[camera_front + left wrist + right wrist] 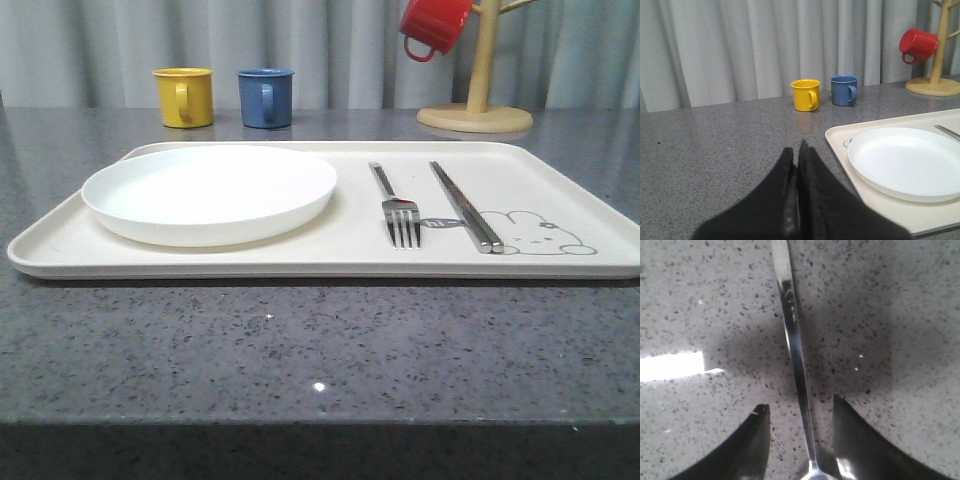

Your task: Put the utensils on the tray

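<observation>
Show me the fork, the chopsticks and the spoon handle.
fork (401, 222), front view, base of the tines.
chopsticks (462, 204), front view, mid-length.
spoon handle (796, 352), right wrist view, middle of the shaft.

Soft, even light from overhead fills the room — the front view is bright and fairly sharp, with one small white glint on the grey table (318, 386) and a thin shadow under the tray (560, 180) rim. The white plate (210, 190) is nearly blown out. In the right wrist view a hot glare patch lies on the stone, and the spoon (795, 350) handle mirrors it — the fingertips (747, 440) look blurred, perhaps too close to focus.
</observation>
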Controlling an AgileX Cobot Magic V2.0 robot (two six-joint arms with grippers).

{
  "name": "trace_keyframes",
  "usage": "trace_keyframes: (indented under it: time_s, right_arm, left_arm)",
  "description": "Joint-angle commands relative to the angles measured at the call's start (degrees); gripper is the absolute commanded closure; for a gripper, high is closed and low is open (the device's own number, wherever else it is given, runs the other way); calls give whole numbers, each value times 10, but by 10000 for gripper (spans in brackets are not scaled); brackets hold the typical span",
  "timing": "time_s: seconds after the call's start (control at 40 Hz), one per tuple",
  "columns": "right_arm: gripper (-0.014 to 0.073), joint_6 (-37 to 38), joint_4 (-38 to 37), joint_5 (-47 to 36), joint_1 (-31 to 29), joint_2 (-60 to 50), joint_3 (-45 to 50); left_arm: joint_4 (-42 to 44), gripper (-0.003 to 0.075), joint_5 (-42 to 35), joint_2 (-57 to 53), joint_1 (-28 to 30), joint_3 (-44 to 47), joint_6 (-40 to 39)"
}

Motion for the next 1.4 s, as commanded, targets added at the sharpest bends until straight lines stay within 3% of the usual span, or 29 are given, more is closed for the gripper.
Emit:
trace_keyframes:
  time_s: [0.0, 0.47, 0.78, 1.15, 1.38]
  right_arm:
    - [260, -7, -3, 9, -4, -13, -14]
    - [275, -7, -3, 16, -4, 20, -14]
    - [594, -7, -3, 30, -4, 1, -15]
    - [601, 24, 30, 50, 6, -54, -16]
    - [599, 116, 19, 55, 106, -105, -16]
  left_arm:
    - [-7, 739, -44, 7, 0, -15, -5]
    - [-7, 739, -44, 7, 0, -15, -5]
    - [-7, 739, -44, 7, 0, -15, -5]
    - [-7, 739, -44, 7, 0, -15, -5]
    - [-7, 739, -44, 7, 0, -15, -5]
